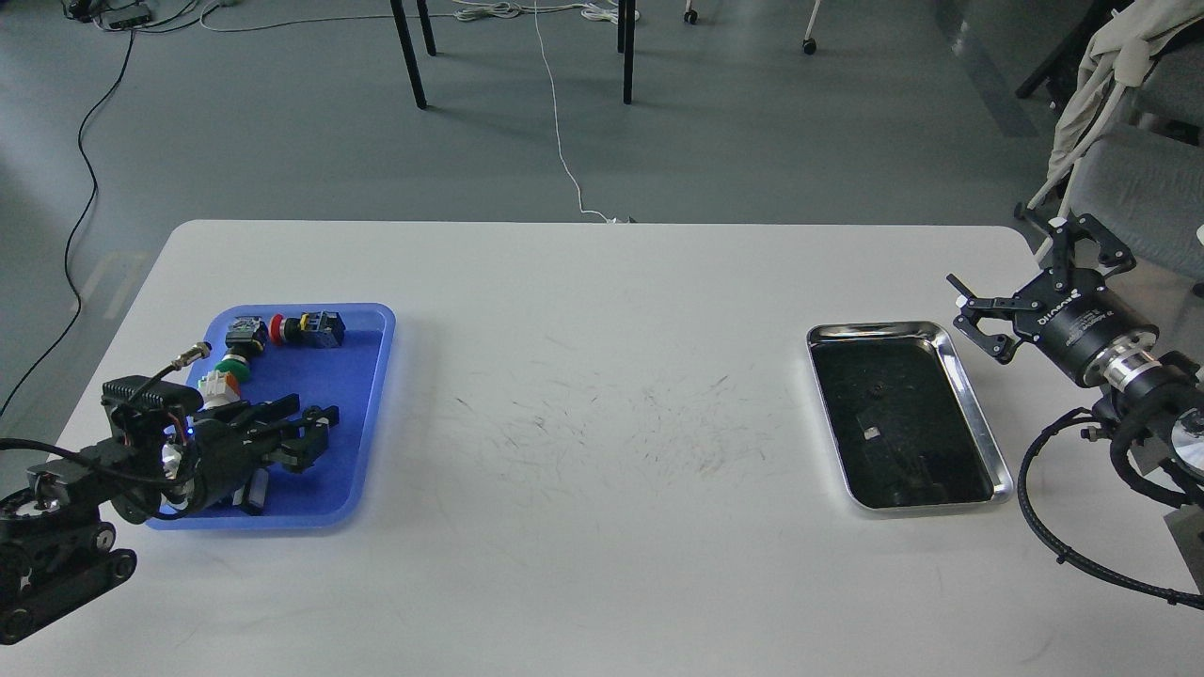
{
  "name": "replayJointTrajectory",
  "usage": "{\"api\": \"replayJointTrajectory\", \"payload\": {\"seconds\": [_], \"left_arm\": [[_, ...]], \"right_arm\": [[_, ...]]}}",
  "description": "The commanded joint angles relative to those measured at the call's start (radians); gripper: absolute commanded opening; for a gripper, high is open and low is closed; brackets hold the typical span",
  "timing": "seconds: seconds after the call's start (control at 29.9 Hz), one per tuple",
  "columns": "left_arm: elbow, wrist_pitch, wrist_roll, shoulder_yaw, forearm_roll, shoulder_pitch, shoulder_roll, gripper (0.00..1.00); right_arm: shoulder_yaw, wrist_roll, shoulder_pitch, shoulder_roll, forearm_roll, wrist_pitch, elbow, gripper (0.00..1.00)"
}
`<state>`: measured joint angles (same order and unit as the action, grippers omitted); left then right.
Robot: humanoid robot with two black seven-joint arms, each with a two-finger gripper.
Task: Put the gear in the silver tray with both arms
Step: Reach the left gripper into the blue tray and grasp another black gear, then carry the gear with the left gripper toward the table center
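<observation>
White table (602, 527), right gripper (1021, 282) spread wide beside silver tray (978, 414), left gripper (315, 434) over blue tray (372, 376), spread unclear

I judge this a lab or workshop: scuffed white table (583, 451), grey floor (282, 122) with loose cables (89, 179), tray of switch parts (362, 376).

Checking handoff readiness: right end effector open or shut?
Open. The right end effector hovers just right of the silver tray, its two fingers spread wide apart with nothing between them.
</observation>
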<state>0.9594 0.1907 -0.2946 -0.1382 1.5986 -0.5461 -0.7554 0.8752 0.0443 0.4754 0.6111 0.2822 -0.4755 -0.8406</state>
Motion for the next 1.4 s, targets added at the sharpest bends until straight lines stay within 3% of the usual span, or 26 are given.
{"api": "replayJointTrajectory", "payload": {"seconds": [0.0,0.07,0.3,0.64,0.8,0.97,1.07,1.17,1.37], "left_arm": [[-0.002,0.001,-0.001,0.0,0.001,0.0,-0.001,0.39],[-0.004,-0.001,-0.001,0.0,0.001,0.0,-0.001,0.28],[-0.007,0.001,-0.003,0.006,0.001,0.0,-0.004,0.09],[0.015,0.001,-0.004,-0.006,-0.006,-0.034,-0.018,0.06],[0.14,-0.014,0.012,-0.011,-0.014,-0.136,-0.093,0.06],[0.339,-0.043,0.104,-0.015,-0.031,-0.218,-0.13,0.06],[0.425,-0.039,0.166,-0.021,-0.037,-0.235,-0.079,0.06],[0.44,-0.039,0.189,-0.027,-0.025,-0.238,0.039,0.06],[0.297,-0.039,0.204,-0.026,-0.003,-0.239,0.305,0.06]], "right_arm": [[-0.001,0.0,0.0,-0.001,0.0,0.0,0.0,0.96],[0.001,0.0,0.0,-0.001,0.0,0.0,0.0,0.96],[0.001,0.0,0.0,-0.001,0.0,0.0,0.0,0.96],[0.001,0.0,0.003,-0.001,0.0,0.0,0.0,0.96],[0.002,0.0,0.011,-0.001,0.0,0.0,0.0,0.96],[0.002,0.0,0.012,0.001,0.0,0.002,0.002,0.96],[0.002,0.0,0.014,0.001,0.0,0.002,0.002,0.96],[0.002,0.0,0.015,0.001,0.0,0.003,0.002,0.96],[0.004,0.0,0.017,0.015,0.0,0.002,0.008,0.96]]}}
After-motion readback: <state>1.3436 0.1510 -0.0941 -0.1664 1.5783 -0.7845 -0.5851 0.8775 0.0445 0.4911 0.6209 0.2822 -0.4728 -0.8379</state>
